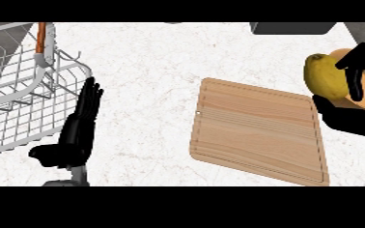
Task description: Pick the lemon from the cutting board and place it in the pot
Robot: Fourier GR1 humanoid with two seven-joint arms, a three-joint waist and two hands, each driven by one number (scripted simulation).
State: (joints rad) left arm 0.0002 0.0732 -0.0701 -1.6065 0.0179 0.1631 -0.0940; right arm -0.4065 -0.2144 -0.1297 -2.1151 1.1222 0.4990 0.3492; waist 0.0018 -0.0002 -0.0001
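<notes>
Our right hand (pixel 342 118) curls around the lemon (pixel 322 75) — the cutting board (pixel 257 130) lies just left of it; our left hand (pixel 75 134) rests open.

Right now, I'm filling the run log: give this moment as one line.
right hand: shut on lemon, at view's right edge | cutting board: bare | left hand: open, resting beside wire rack

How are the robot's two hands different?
The right hand curls round a lemon; the left hand holds nothing. The left hand's fingers are straight, the right hand's bent. The left hand is beside the wire rack, the right hand beside the cutting board. Both are black.
</notes>
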